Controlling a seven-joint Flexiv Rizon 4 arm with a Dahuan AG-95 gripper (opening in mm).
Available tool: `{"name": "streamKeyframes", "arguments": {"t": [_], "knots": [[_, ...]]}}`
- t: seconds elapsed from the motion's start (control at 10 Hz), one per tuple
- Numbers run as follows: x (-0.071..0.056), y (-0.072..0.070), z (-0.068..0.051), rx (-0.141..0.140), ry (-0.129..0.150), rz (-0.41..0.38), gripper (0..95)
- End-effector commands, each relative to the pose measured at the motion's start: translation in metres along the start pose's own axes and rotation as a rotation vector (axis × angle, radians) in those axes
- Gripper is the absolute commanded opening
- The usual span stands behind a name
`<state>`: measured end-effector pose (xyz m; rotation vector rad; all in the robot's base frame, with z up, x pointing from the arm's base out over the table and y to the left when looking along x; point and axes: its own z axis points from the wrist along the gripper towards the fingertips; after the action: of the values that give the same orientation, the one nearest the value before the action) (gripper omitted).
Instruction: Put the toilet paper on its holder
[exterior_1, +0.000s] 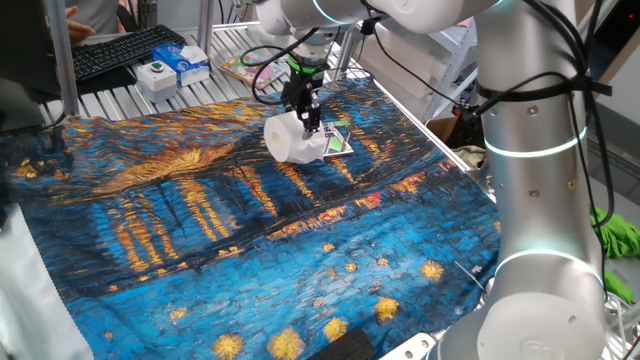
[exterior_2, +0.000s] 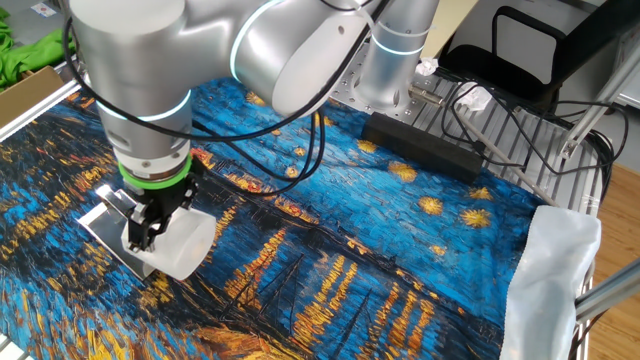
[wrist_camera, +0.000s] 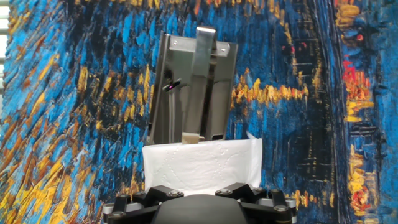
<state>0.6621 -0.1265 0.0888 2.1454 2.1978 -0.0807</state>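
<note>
The toilet paper (exterior_1: 292, 138) is a plump white roll held in my gripper (exterior_1: 305, 118), which is shut on it just above the cloth. It also shows in the other fixed view (exterior_2: 183, 243) and in the hand view (wrist_camera: 202, 163). The holder (wrist_camera: 189, 93) is a shiny chrome square base with an upright bar, directly past the roll in the hand view. The bar's tip meets the roll's top edge. The holder's base edge (exterior_2: 100, 225) shows left of the roll in the other fixed view, and a corner (exterior_1: 340, 143) shows right of the roll in one fixed view.
The table is covered by a blue and orange painted cloth (exterior_1: 250, 230). A white box with a green button (exterior_1: 157, 72), a blue box (exterior_1: 190, 60) and a keyboard (exterior_1: 120, 50) lie at the far back. A black power strip (exterior_2: 430, 145) lies by the arm's base.
</note>
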Motion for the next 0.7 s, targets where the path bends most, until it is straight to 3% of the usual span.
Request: {"name": "streamKeyframes", "arguments": {"t": [0.1, 0.7], "knots": [[0.0006, -0.0008, -0.0010, -0.005, 0.002, 0.000, 0.0], [0.0008, -0.0006, -0.0010, -0.001, 0.002, 0.064, 0.0]]}}
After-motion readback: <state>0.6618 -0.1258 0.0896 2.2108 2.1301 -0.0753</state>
